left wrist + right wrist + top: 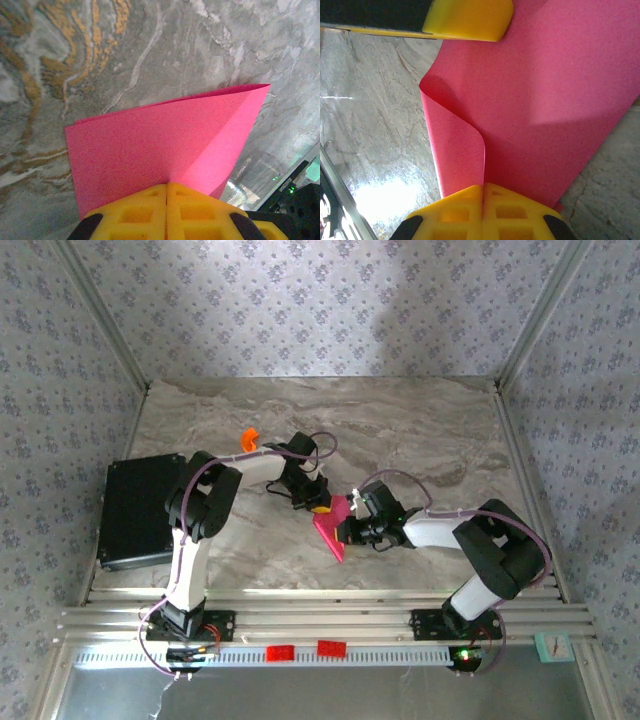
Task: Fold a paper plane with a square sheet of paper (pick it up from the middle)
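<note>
From above, the pink sheet of paper (pixel 331 532) sits mid-table, just near of centre. The left gripper (pixel 318 504) is at its far edge and the right gripper (pixel 352 528) at its right side. A small orange piece (pixel 249 436) lies farther off to the left on the marble table (pixel 420 430).

In the left wrist view, the yellow fingers (pixel 140 215) are pressed together, clamping the diagonally creased sheet.

In the right wrist view, the fingers (pixel 515 215) pinch the sheet where its edge curls over.

left arm (pixel 185 560): white links, black joints
right arm (pixel 430 530): same scheme
fingers (pixel 135 217): yellow plastic, square recessed pockets
cables (pixel 395 474): thin purple, looped along links
right base (pixel 462 653): black, green LED lit
</note>
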